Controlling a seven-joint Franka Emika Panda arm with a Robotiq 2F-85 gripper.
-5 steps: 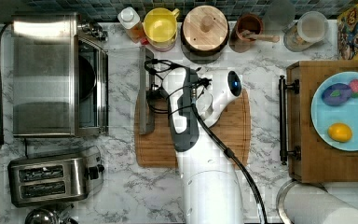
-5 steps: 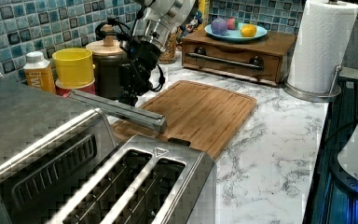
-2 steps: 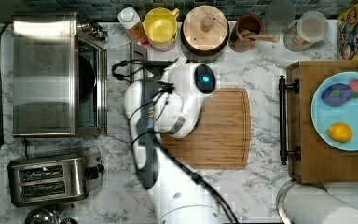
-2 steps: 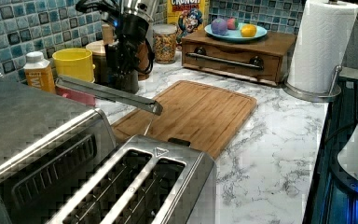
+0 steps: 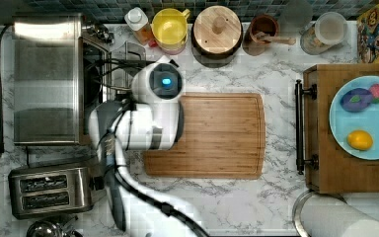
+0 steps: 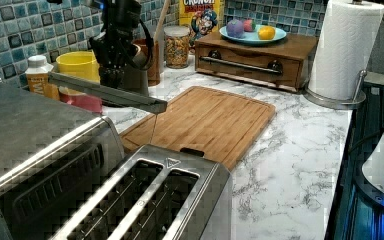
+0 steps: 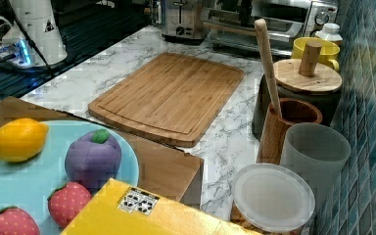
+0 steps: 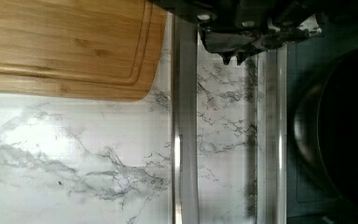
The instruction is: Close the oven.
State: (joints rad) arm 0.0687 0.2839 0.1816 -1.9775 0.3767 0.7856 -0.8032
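The oven (image 5: 44, 79) is a boxy steel unit at the top view's left, and it also stands at the left view's near left (image 6: 25, 130). Its glass door hangs part-way up, tilted, with the long bar handle (image 6: 105, 93) lifted off the counter. My gripper (image 6: 111, 75) is just behind the handle, against the door, fingers close together with nothing held. In the wrist view my gripper (image 8: 233, 57) sits over the glass pane beside the handle (image 8: 185, 140). From above, my arm (image 5: 150, 118) covers the door's near end.
A two-slot toaster (image 5: 49, 191) stands beside the oven. A bamboo cutting board (image 5: 212, 133) lies mid-counter. A bottle (image 5: 137, 22), yellow cup (image 5: 169, 27) and lidded jar (image 5: 217, 29) line the wall. A wooden box (image 5: 325, 163) with a plate of toy fruit and a paper towel roll (image 6: 345, 47) stand further along.
My arm has swung toward the oven, to the top view's left. The door handle has risen from low over the counter to a raised, tilted position.
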